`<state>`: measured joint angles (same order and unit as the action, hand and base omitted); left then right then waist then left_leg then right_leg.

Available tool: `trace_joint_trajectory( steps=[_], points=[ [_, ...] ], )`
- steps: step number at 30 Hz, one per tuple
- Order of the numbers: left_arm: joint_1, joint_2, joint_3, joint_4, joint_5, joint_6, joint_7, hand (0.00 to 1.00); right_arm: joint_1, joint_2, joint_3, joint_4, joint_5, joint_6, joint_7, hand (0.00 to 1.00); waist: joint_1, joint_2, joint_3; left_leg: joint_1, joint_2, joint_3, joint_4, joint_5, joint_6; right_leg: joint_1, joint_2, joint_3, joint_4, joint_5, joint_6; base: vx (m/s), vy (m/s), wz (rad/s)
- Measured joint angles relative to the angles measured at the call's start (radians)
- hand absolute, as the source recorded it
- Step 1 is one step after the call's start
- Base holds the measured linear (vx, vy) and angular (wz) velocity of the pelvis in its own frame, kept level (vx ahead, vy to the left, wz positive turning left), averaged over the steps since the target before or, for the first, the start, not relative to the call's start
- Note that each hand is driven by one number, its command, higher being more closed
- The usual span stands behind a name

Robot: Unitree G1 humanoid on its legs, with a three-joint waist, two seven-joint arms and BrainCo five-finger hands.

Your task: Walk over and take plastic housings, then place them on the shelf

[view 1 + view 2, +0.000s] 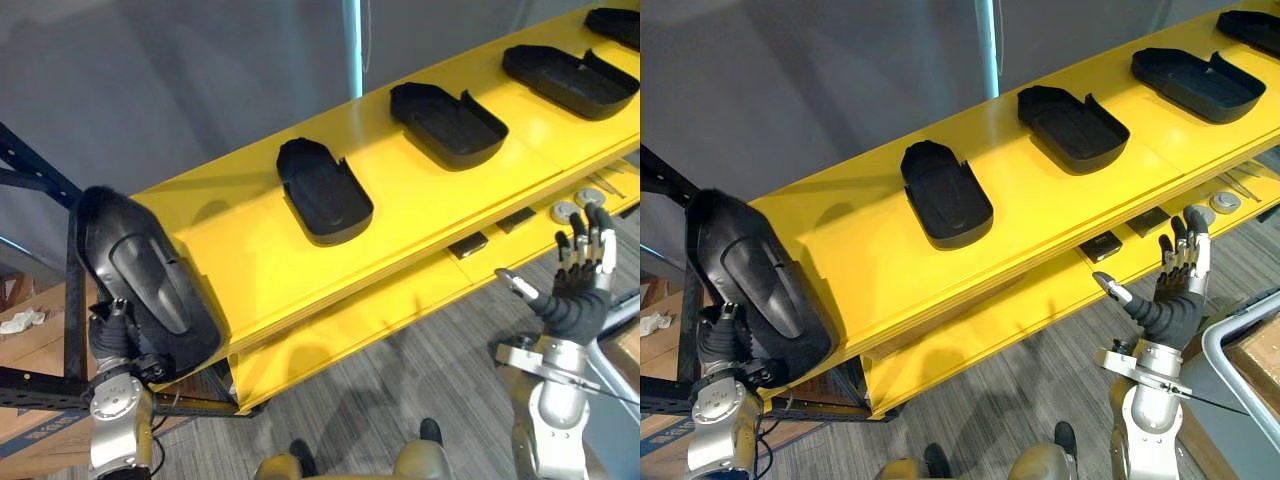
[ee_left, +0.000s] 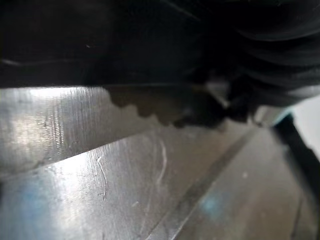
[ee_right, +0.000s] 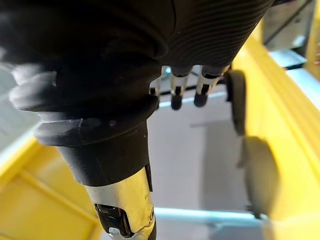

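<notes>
Firstly, my left hand (image 1: 112,335) sits at the near left edge of the held housing (image 1: 145,275) at the left end of the shelf (image 1: 250,260). It is in plain view, but I cannot tell how it grips. The housing stands tilted, its lower edge over the shelf's end corner; contact with the shelf cannot be told. Left wrist view: a dark mass above a scratched, shiny surface, too close to make out.

Right hand (image 1: 580,290): fingers (image 3: 176,102) straight and pointing up, thumb spread apart, holding nothing. It is in front of the shelf's lower tier (image 1: 350,320), not touching it.

On the shelf top, hollow side up, well apart in a row: second housing (image 1: 322,190), third housing (image 1: 447,122), fourth housing (image 1: 568,78). The fifth housing (image 1: 617,22) is cut off at the shelf's far right end.

Surface: glossy yellow, bare between the housings; the widest bare stretch lies between the held housing and the second housing. The lower tier carries dark flat pieces (image 1: 468,245) and round silver parts (image 1: 566,211), too small to identify.

Room: grey wall (image 1: 180,90) and a pale pole (image 1: 352,45) behind the shelf, grey striped carpet (image 1: 400,400) before it, a dark rack frame (image 1: 40,180) at its left end.
</notes>
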<state>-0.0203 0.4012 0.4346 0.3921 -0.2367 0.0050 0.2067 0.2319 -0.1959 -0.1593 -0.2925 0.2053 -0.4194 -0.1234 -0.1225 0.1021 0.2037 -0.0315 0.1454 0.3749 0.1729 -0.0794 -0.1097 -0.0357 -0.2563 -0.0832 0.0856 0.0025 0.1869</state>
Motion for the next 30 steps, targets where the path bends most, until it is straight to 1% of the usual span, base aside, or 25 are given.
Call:
trace_joint_trajectory(
  steps=[1,3,4,6,8,9,10,12,13,14,16,18,19,20,21,22,23,25,27,30],
  points=[
    [-0.039,0.044,0.002,0.056,-0.003,0.002,-0.019,1.0,0.006,-0.009,0.016,0.007,-0.001,0.006,0.021,0.0,-0.001,0.0,0.0,0.0,0.0,0.003,-0.001,0.001,0.0,0.0,0.0,0.001,-0.007,0.0,0.0,-0.04,-0.009,-0.07],
    [-0.083,0.087,0.001,0.097,-0.014,0.018,-0.05,1.0,0.01,-0.025,0.048,0.007,-0.002,0.007,0.037,0.0,-0.003,0.0,0.0,0.001,-0.001,0.007,-0.001,0.002,0.0,0.0,-0.001,0.002,-0.009,0.001,0.001,-0.02,0.001,-0.05],
    [-0.12,0.117,-0.011,0.126,-0.036,0.021,-0.081,1.0,0.008,-0.042,0.078,0.007,0.02,0.016,0.054,0.0,-0.004,0.0,0.0,0.002,-0.001,0.007,-0.002,0.003,0.001,0.0,-0.001,0.002,-0.009,0.006,0.003,0.0,0.0,0.0],
    [-0.152,0.131,-0.025,0.139,-0.037,0.022,-0.101,1.0,0.008,-0.048,0.086,0.008,0.023,0.034,0.069,0.0,-0.007,0.0,0.0,0.001,-0.002,0.007,-0.002,0.004,0.002,0.0,-0.001,0.002,-0.01,0.007,0.004,0.0,0.0,0.0],
    [-0.184,0.156,-0.063,0.17,-0.041,0.027,-0.117,1.0,0.005,-0.069,0.102,0.023,0.039,0.038,0.086,0.0,-0.011,0.0,0.0,0.002,-0.002,0.007,-0.005,0.005,0.0,0.0,-0.001,0.003,-0.011,0.007,0.004,0.0,0.0,0.0],
    [-0.197,0.165,-0.078,0.191,-0.042,0.035,-0.123,1.0,0.0,-0.082,0.11,0.029,0.04,0.049,0.098,0.0,-0.017,0.0,0.0,0.002,-0.003,0.006,-0.005,0.005,0.0,0.0,-0.001,0.003,-0.011,0.008,0.005,0.03,-0.005,0.0],
    [-0.217,0.177,-0.112,0.231,-0.052,0.051,-0.13,1.0,-0.008,-0.099,0.124,0.029,0.058,0.058,0.128,0.0,-0.024,0.001,0.001,0.001,-0.003,0.004,-0.005,0.006,0.0,-0.001,-0.001,0.003,-0.011,0.009,0.006,0.0,0.0,0.0],
    [-0.232,0.18,-0.139,0.255,-0.073,0.064,-0.137,1.0,-0.019,-0.117,0.142,0.029,0.07,0.058,0.169,0.0,-0.03,0.002,0.002,0.0,-0.004,-0.001,-0.005,0.006,0.0,-0.001,-0.001,0.003,-0.01,0.009,0.006,0.02,-0.003,-0.01],
    [-0.247,0.18,-0.16,0.27,-0.076,0.069,-0.138,1.0,-0.036,-0.135,0.165,0.029,0.106,0.058,0.209,0.0,-0.032,0.004,0.007,0.0,-0.004,-0.004,-0.005,0.006,0.0,-0.002,-0.001,0.003,-0.007,0.009,0.007,0.0,0.0,0.0],
    [-0.257,0.18,-0.169,0.276,-0.079,0.07,-0.138,1.0,-0.047,-0.143,0.176,0.029,0.119,0.057,0.223,0.0,-0.032,0.005,0.011,0.0,-0.004,-0.005,-0.005,0.006,0.0,-0.002,-0.001,0.003,-0.006,0.009,0.007,0.0,0.0,0.0],
    [-0.299,0.18,-0.185,0.292,-0.081,0.083,-0.137,1.0,-0.127,-0.166,0.266,0.029,0.198,0.057,0.301,0.0,-0.029,0.011,0.037,-0.006,-0.004,-0.008,-0.002,0.01,0.002,-0.01,-0.001,0.003,0.002,0.009,0.006,-0.04,-0.007,0.01],
    [-0.34,0.18,-0.194,0.315,-0.091,0.094,-0.133,1.0,-0.199,-0.168,0.336,0.029,0.229,0.06,0.338,0.0,-0.028,0.016,0.063,-0.015,-0.005,-0.015,0.001,0.016,0.006,-0.018,-0.002,0.001,0.016,0.005,0.003,-0.07,-0.01,0.11],
    [-0.371,0.18,-0.215,0.328,-0.112,0.097,-0.129,1.0,-0.238,-0.169,0.388,0.03,0.246,0.071,0.358,0.0,-0.023,0.02,0.073,-0.033,-0.008,-0.04,0.004,0.023,0.009,-0.032,-0.004,-0.005,0.028,0.0,-0.001,-0.07,-0.012,0.22],
    [-0.386,0.18,-0.221,0.329,-0.112,0.097,-0.126,1.0,-0.257,-0.169,0.411,0.032,0.251,0.074,0.366,0.0,-0.021,0.02,0.081,-0.043,-0.009,-0.053,0.007,0.025,0.009,-0.038,-0.004,-0.011,0.039,-0.005,-0.002,-0.08,-0.02,0.38],
    [-0.425,0.18,-0.224,0.33,-0.113,0.097,-0.124,1.0,-0.291,-0.168,0.461,0.039,0.251,0.075,0.371,0.0,-0.018,0.018,0.106,-0.048,-0.01,-0.072,0.008,0.033,0.009,-0.04,-0.007,-0.027,0.065,-0.016,-0.003,-0.09,-0.029,0.43],
    [-0.455,0.18,-0.233,0.334,-0.114,0.097,-0.119,1.0,-0.317,-0.168,0.509,0.046,0.251,0.08,0.372,0.0,-0.012,0.014,0.116,-0.062,-0.011,-0.093,0.011,0.04,0.01,-0.053,-0.01,-0.04,0.098,-0.035,-0.007,-0.09,-0.034,0.48],
    [-0.467,0.181,-0.244,0.335,-0.115,0.097,-0.113,1.0,-0.329,-0.168,0.53,0.048,0.251,0.082,0.372,0.0,-0.01,0.013,0.12,-0.067,-0.013,-0.103,0.011,0.045,0.01,-0.06,-0.013,-0.049,0.115,-0.044,-0.007,-0.1,-0.044,0.42],
    [-0.499,0.182,-0.262,0.331,-0.111,0.093,-0.104,1.0,-0.381,-0.161,0.584,0.065,0.251,0.085,0.375,0.0,0.007,0.005,0.147,-0.075,-0.018,-0.121,0.011,0.053,0.007,-0.09,-0.024,-0.054,0.181,-0.084,-0.014,-0.09,-0.048,0.27],
    [-0.509,0.183,-0.262,0.331,-0.108,0.09,-0.095,1.0,-0.41,-0.151,0.602,0.071,0.251,0.093,0.38,0.0,0.017,0.004,0.16,-0.077,-0.021,-0.126,0.011,0.054,0.005,-0.105,-0.03,-0.054,0.215,-0.105,-0.02,-0.08,-0.035,0.1],
    [-0.535,0.183,-0.266,0.329,-0.098,0.092,-0.089,1.0,-0.431,-0.151,0.625,0.071,0.252,0.101,0.385,0.0,0.019,0.004,0.176,-0.088,-0.026,-0.147,0.014,0.057,0.001,-0.114,-0.037,-0.062,0.25,-0.118,-0.013,-0.03,-0.03,0.18]
  ],
)
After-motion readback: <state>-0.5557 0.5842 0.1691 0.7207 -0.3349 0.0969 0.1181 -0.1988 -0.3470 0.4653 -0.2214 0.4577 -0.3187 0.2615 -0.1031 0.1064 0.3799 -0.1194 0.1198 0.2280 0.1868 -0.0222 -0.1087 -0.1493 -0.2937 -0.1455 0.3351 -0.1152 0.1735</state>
